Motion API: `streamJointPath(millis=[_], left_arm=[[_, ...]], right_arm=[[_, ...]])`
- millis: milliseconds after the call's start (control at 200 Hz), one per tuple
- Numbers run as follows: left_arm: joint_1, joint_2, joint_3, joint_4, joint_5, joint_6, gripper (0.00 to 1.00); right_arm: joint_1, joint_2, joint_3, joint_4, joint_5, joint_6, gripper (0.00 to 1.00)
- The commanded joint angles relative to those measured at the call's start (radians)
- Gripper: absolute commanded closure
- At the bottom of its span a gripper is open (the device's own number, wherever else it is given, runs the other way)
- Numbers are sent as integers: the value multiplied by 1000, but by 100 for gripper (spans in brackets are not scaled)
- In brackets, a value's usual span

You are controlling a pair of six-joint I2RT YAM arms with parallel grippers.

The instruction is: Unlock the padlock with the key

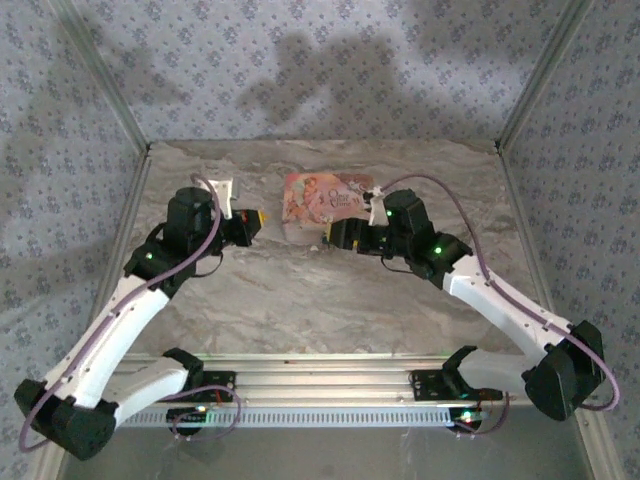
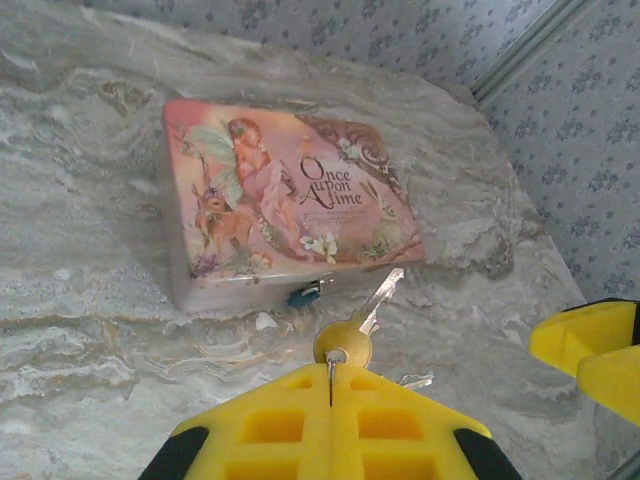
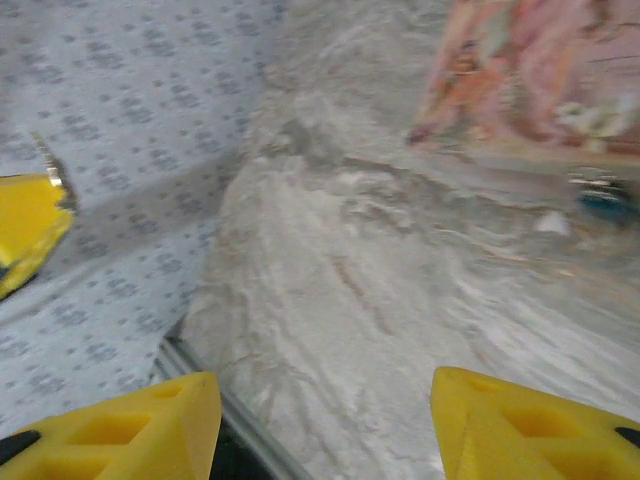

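- Left gripper (image 2: 330, 385) pressed together, pinching the ring of a silver key (image 2: 381, 297).
- Right gripper (image 3: 327, 420) spread, holding nothing.
- Small blue padlock (image 2: 305, 293) on the pink box (image 2: 270, 190) front, away from the key.
- Marble table (image 2: 90, 330), patterned walls (image 1: 320, 70).

Box (image 2: 280, 190) on table (image 2: 80, 330), far middle, key (image 2: 372, 308) in the air off its left side

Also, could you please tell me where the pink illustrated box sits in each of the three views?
Top external: the pink box lies at the far middle of the tabletop.
Left wrist: the pink box is in the upper centre-left, its artwork facing up.
Right wrist: the pink box is blurred, in the top right corner.
Shared landmark: the marbled table beneath it.
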Motion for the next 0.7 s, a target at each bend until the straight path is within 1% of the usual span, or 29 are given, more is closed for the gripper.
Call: streamJointPath(millis=[0,80,270,345,470,585,695], left_arm=[[-44,-28,-32,84,-139,3,100],[-65,-37,-43,117,-173,0,100],[-71,-13,-67,200,-189,-12,100],[-71,6,-78,227,-186,-31,100],[-70,30,-82,246,-151,-51,100],[-71,33,-90,254,-125,-58,100],[-71,26,-98,250,-123,-62,100]], right_arm=[[53,30,28,124,-34,34,42],[76,68,57,163,-33,44,44],[96,175,146,213,-42,14,49],[97,209,165,243,-31,5,50],[98,256,204,270,-22,18,51],[101,299,273,260,-34,10,51],[106,345,309,249,-53,11,52]])
